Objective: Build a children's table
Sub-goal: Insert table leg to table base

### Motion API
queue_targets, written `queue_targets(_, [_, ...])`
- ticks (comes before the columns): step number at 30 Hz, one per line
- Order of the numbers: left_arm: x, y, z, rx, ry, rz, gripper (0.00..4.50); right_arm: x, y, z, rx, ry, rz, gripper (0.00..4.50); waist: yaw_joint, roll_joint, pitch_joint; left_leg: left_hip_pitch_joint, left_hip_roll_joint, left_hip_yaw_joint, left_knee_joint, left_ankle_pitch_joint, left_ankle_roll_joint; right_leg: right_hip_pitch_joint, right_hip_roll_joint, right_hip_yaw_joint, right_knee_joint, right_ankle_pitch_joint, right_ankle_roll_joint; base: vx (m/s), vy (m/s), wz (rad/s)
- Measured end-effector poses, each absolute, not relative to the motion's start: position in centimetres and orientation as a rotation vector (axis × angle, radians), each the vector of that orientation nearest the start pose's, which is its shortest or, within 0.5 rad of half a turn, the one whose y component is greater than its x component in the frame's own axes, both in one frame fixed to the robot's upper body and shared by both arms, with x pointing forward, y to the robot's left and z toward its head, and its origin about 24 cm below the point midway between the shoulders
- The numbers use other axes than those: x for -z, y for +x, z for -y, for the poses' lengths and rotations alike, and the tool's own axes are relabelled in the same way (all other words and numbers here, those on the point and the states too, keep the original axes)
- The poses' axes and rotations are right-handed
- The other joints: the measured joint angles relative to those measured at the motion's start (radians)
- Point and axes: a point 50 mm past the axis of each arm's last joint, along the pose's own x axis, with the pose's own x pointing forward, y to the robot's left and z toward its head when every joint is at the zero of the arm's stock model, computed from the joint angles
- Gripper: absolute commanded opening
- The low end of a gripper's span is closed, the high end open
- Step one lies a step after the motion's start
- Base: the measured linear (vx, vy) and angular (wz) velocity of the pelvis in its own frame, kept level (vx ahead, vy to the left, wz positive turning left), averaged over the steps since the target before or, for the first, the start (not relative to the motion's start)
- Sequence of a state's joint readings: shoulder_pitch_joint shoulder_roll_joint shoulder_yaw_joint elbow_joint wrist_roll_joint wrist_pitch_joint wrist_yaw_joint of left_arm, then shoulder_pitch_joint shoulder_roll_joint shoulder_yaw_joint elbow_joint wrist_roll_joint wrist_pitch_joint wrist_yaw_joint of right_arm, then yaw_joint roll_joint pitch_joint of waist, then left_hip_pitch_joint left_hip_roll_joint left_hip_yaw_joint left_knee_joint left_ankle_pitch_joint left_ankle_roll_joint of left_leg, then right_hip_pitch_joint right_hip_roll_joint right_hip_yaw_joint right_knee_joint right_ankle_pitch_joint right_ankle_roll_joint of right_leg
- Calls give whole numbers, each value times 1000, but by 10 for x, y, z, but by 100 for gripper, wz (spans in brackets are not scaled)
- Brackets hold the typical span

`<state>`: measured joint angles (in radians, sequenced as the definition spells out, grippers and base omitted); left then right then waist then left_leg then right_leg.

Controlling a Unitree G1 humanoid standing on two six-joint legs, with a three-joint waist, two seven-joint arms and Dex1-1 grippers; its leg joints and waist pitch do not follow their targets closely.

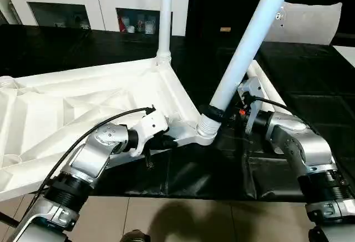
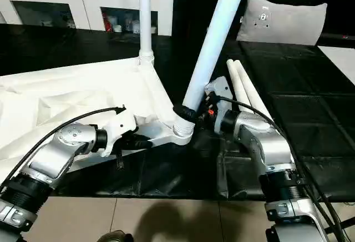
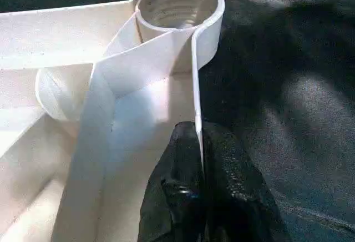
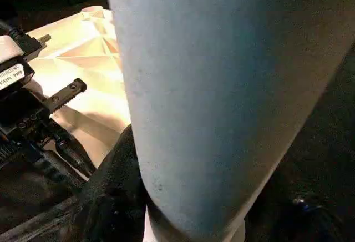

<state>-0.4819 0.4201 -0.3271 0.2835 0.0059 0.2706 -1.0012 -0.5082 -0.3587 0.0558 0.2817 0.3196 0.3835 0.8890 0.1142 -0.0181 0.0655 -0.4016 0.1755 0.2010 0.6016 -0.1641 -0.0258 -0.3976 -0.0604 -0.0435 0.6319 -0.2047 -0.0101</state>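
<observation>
So the table top [image 1: 83, 109] was lying upside down on the black-covered work table [image 2: 310, 114], ribbed underside facing up, with its left part running out of the head views. 1 leg [image 1: 165, 14] was standing upright in the far corner socket, top end cut off by the frame.

The second leg [image 1: 249, 42] was leaning over to the right, threaded end sitting at the near corner socket [image 1: 206, 128]. It wasn't screwed in yet, since the threads still showed above the socket. The right gripper [image 1: 213, 113] was clamped around that leg just above the threads; in the right wrist view the leg blocked almost everything, with dark fingers visible on both sides of it.

The left gripper [image 3: 198, 170] had its 2 fingers pinched together on the thin edge wall of the table top, right beside the near socket. In the left wrist view the socket [image 3: 177, 17] looked open, with the leg's end hovering at its mouth, cropped at the frame edge.

2 spare legs [image 2: 244, 89] were lying side by side on the work table to the right, partly hidden behind the right arm. A white pillow [image 2: 283, 20] and cabinets [image 1: 72, 6] sat at the far side.
</observation>
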Motion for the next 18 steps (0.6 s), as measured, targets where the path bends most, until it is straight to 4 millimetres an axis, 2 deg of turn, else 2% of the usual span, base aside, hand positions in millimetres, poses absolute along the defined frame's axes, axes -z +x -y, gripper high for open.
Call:
queue_targets(10, [-61,302,-133,1265,593,-361,5,-91,321,149,-1003,-8,-276,188,3,-2,-2,1,0,-1,0,0,0,2,0,-1,0,0,0,0,0,0])
queue_targets(18, [-62,304,-134,1345,617,-367,0,-89,321,145,-1054,-2,-316,188,14,-5,-3,1,0,-1,1,1,1,2,-1,-1,0,1,-1,0,0,0])
